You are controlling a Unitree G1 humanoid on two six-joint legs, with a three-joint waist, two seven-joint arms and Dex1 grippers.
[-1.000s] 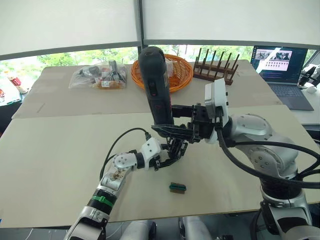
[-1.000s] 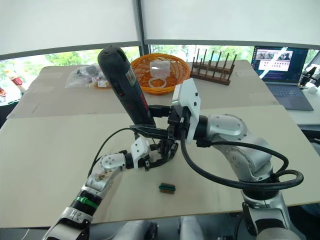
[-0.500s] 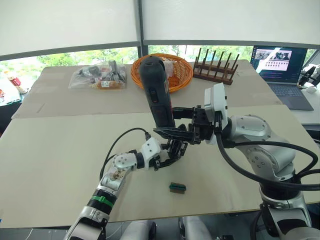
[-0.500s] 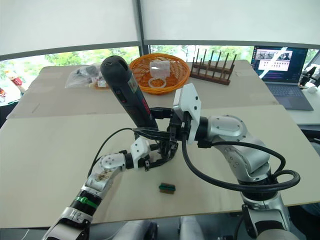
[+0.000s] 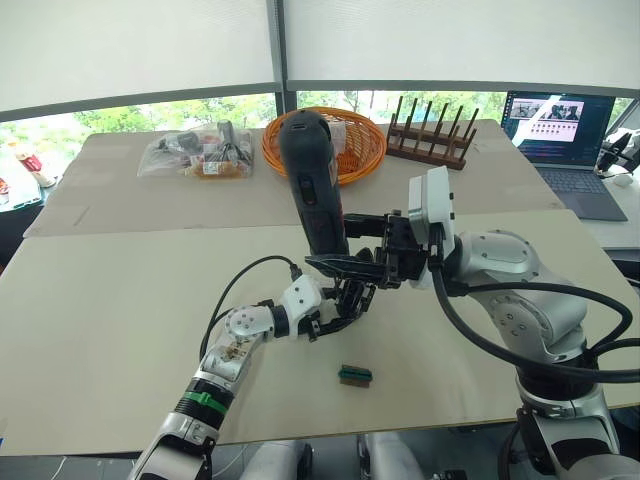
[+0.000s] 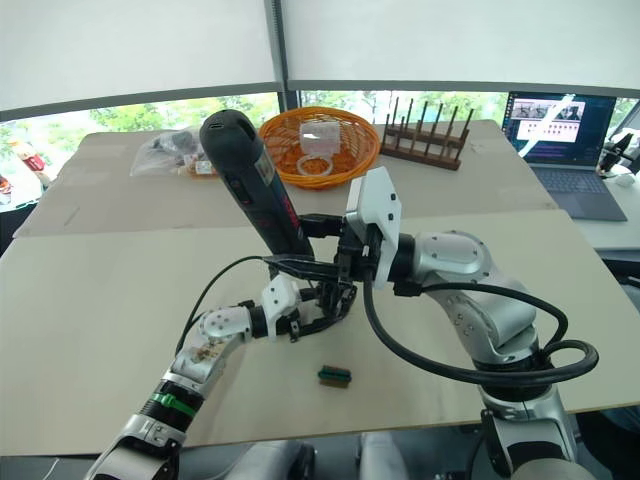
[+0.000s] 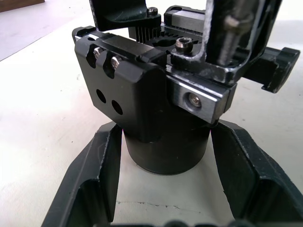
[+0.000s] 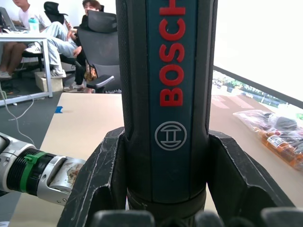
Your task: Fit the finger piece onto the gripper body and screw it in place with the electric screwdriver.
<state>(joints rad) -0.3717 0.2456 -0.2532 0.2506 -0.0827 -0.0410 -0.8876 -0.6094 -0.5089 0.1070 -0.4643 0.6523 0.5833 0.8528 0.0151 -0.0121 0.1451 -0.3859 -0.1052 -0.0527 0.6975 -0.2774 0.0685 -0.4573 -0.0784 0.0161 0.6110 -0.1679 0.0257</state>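
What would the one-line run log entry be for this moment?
left hand: holds gripper body on table | right hand: holds screwdriver, tilted, above body | small green block: loose on table

- The middle of the surface [image 5: 120, 300] is crowded: the left hand [image 5: 345, 308] clamps the gripper body [image 7: 156, 90], and the right hand [image 5: 345, 262] grips the electric screwdriver [image 5: 312, 185] standing tilted just above it.
- At 6 o'clock of that cluster lies a small green-and-brown block [image 5: 355, 375], apart from both hands.
- From 9 o'clock the pale surface lies bare to its edge.
- At 12 o'clock stands an orange basket [image 5: 362, 160]; at 1 o'clock a wooden rack [image 5: 430, 135]; at 11 o'clock a plastic bag [image 5: 195, 155].
- At 2 o'clock is a laptop [image 5: 560, 135].
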